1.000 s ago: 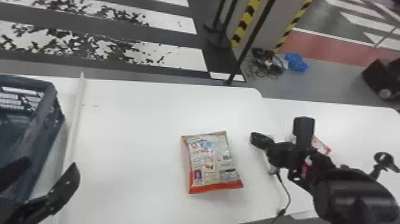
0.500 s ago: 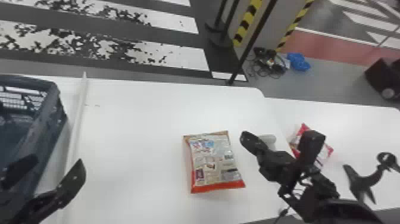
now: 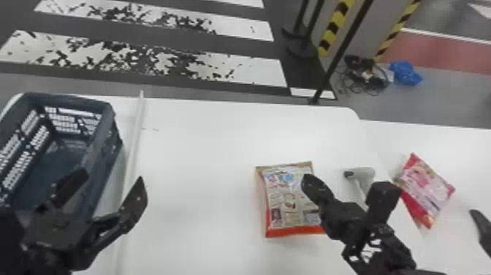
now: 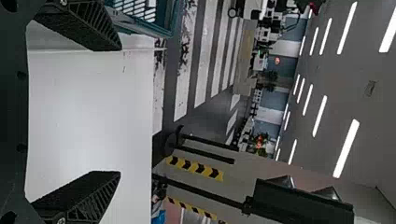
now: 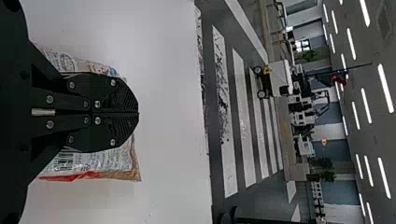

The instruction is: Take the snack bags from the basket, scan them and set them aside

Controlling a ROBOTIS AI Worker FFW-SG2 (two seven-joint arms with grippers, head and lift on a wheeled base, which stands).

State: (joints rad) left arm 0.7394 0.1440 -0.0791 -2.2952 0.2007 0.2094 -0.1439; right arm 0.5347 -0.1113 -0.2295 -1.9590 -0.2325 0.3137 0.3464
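My left gripper [image 3: 113, 176] stands open beside and partly over the dark blue basket [image 3: 69, 101]; in the left wrist view this gripper [image 4: 120, 109] has nothing between its fingers. A snack bag [image 3: 288, 204] with printed panels and an orange-red end lies flat on the white table. Over that bag's right side is my right gripper [image 3: 308, 180]. The right wrist view has the right gripper [image 5: 138, 113] shut, fingertips together, with the bag [image 5: 105, 161] beneath, visible along both sides. A pink and red snack bag [image 3: 423, 186] lies farther right.
Between the two bags stands a pale grey device [image 3: 361, 173] with a dark tip, partly behind the right arm. A raised white strip [image 3: 134, 146] runs beside the basket. A dark curved piece [image 3: 482, 226] shows at the right edge.
The right gripper has moved left, from beside the printed bag to over its right side. The pink bag and grey device have come out from behind the right arm. The left gripper remains by the basket.
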